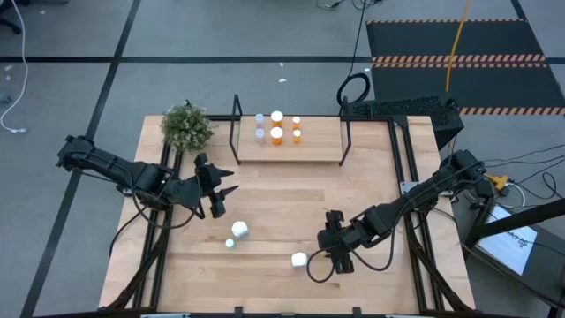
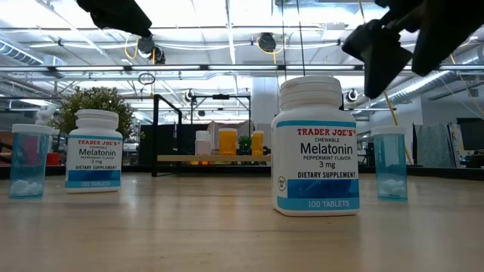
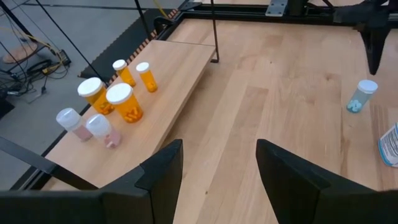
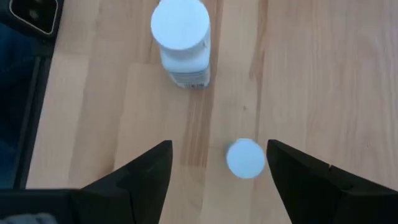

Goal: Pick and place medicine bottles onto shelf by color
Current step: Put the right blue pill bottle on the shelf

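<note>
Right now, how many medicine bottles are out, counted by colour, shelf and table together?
Orange bottles, on the shelf: 4
Pale clear bottles, on the shelf: 2
White Melatonin bottles, on the table: 2
Blue vials, on the table: 2
Total: 10

View from above. The shelf (image 1: 290, 141) lies at the table's (image 1: 274, 221) far edge, carrying two pale and four orange medicine bottles (image 1: 277, 134). A potted plant (image 1: 186, 126) stands beside its left end. The left gripper (image 1: 224, 200) hovers mid-table near two white-capped bottles (image 1: 239, 230). The right gripper (image 1: 339, 257) hangs just beside another white bottle (image 1: 299, 260).
</note>
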### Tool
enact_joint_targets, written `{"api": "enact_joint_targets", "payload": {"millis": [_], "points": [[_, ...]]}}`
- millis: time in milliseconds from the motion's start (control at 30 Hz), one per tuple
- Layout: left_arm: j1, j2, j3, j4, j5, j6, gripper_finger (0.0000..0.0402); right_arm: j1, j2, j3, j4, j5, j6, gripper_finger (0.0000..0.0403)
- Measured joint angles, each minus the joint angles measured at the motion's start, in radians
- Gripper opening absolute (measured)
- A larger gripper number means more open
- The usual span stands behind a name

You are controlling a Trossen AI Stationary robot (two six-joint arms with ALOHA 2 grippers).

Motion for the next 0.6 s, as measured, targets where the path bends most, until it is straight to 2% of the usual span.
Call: {"api": "enact_joint_targets", "payload": {"millis": [600], "points": [[0.000,0.000,0.000,0.000,0.000,-0.001,0.0205,-0.032,0.001,-0.144,0.148,0.001,-0.019,0.0258]]}}
